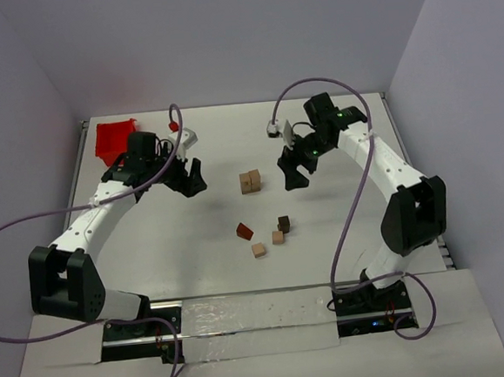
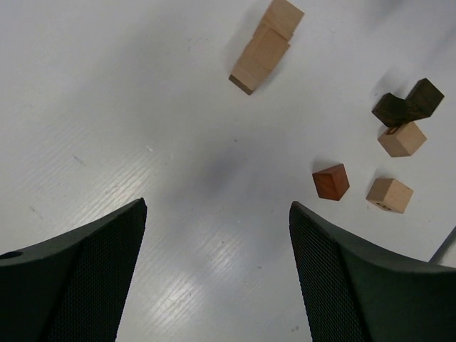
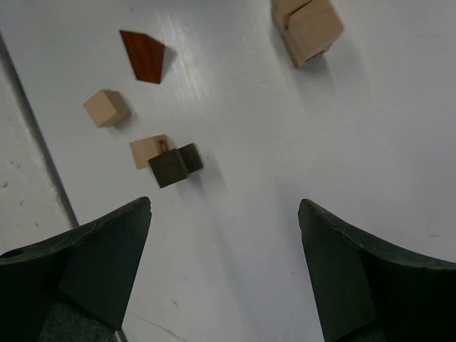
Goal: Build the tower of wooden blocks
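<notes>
A short column of light tan cubes, the wood block tower (image 1: pixel 250 182), stands mid-table between my two grippers; it shows too in the left wrist view (image 2: pixel 265 48) and the right wrist view (image 3: pixel 306 27). Nearer the arm bases lie loose blocks: a reddish-brown wedge (image 1: pixel 244 231), a dark brown block (image 1: pixel 284 223) and two tan cubes (image 1: pixel 278 237) (image 1: pixel 259 250). My left gripper (image 1: pixel 192 177) (image 2: pixel 218 206) hangs open to the left of the tower, holding nothing. To the tower's right my right gripper (image 1: pixel 294 169) (image 3: pixel 226 204) is open as well, with only bare table between its fingers.
A red plastic bin (image 1: pixel 115 138) sits at the back left corner, behind the left arm. Grey walls close in the table on three sides. A taped strip (image 1: pixel 253 312) runs along the near edge between the arm bases.
</notes>
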